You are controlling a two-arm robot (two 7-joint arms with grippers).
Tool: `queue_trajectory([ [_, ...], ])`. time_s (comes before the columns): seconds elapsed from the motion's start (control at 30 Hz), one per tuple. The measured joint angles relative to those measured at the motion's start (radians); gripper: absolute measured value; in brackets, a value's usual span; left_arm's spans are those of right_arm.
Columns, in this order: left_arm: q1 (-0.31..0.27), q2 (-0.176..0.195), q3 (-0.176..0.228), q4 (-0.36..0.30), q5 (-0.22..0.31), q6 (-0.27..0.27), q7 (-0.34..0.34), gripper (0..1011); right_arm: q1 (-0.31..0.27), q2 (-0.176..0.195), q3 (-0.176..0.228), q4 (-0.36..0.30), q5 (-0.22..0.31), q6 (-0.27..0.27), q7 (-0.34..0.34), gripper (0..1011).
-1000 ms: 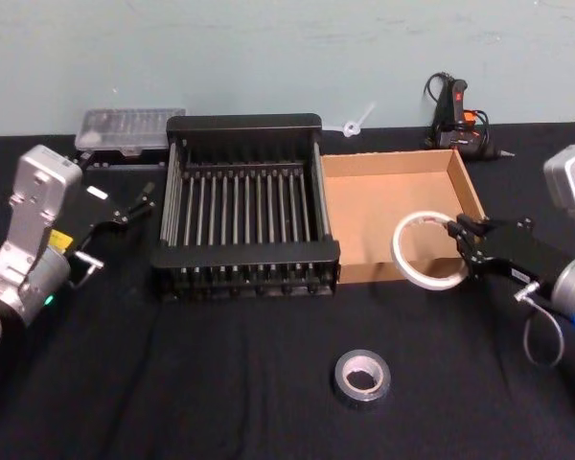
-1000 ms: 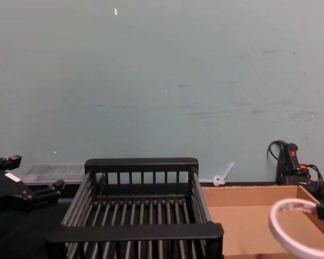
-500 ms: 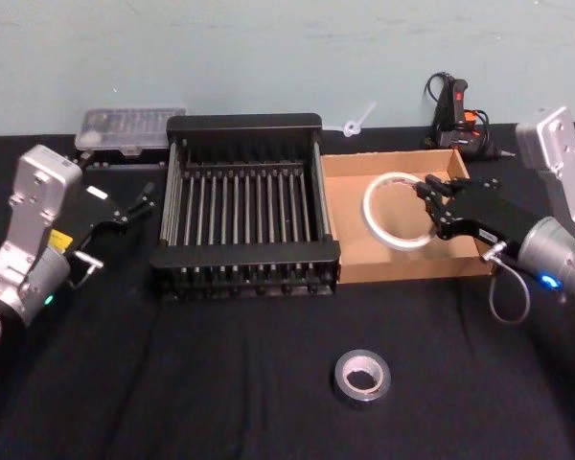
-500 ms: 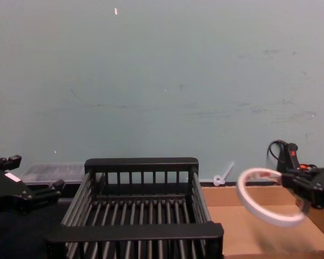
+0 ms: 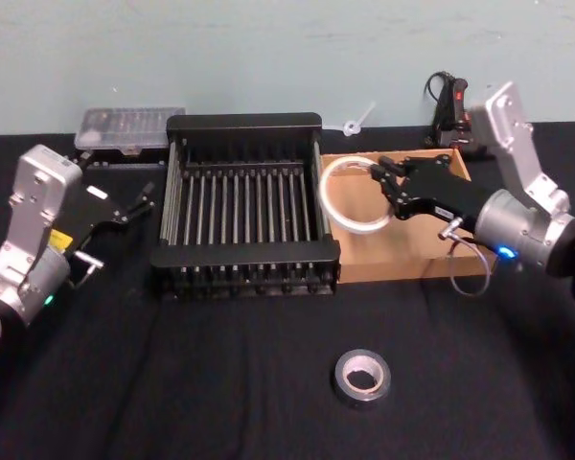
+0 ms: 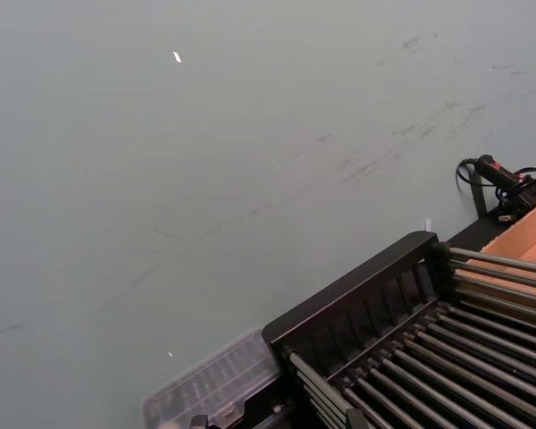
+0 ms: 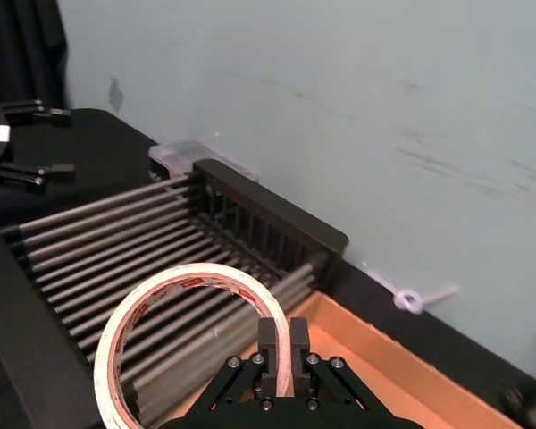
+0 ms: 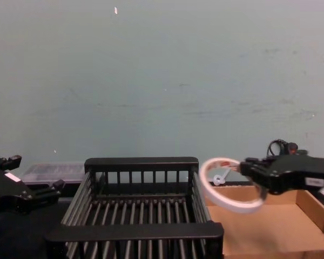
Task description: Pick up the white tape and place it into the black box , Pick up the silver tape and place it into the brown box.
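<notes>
The white tape (image 5: pixel 324 196) hangs tilted in the air over the left part of the brown box (image 5: pixel 402 271), close to the right wall of the black box (image 5: pixel 244 123). My right gripper (image 5: pixel 383 178) is shut on the ring's right edge. The right wrist view shows the tape (image 7: pixel 192 273) pinched by that gripper (image 7: pixel 284 335), with the crate's bars (image 7: pixel 116 232) beyond. In the chest view the ring (image 8: pixel 204 186) hangs just right of the crate (image 8: pixel 140 164). The silver tape (image 5: pixel 362 378) lies flat on the black cloth in front. My left gripper (image 5: pixel 139 203) stands open left of the crate.
A clear plastic case (image 5: pixel 129 126) lies behind the crate's left corner. A black glue gun (image 5: pixel 455 110) with its cable stands behind the brown box, and a white zip tie (image 5: pixel 355 122) lies by the wall. Black cloth covers the table.
My right gripper has carried the white tape up and to the left, from the brown box's front right corner to its left side by the crate. The left arm has not moved.
</notes>
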Motion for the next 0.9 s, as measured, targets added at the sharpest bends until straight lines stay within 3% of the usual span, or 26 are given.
queue_trajectory([
  [0.57,0.000,0.000,0.000,0.000,0.000,0.000,0.000,1001,0.151,-0.093,-0.090,0.185,-0.007,-0.061,0.075,97],
  [0.9,0.000,0.000,0.000,0.000,0.000,0.000,0.000,1001,0.244,-0.167,-0.137,0.331,-0.011,-0.093,0.116,97],
])
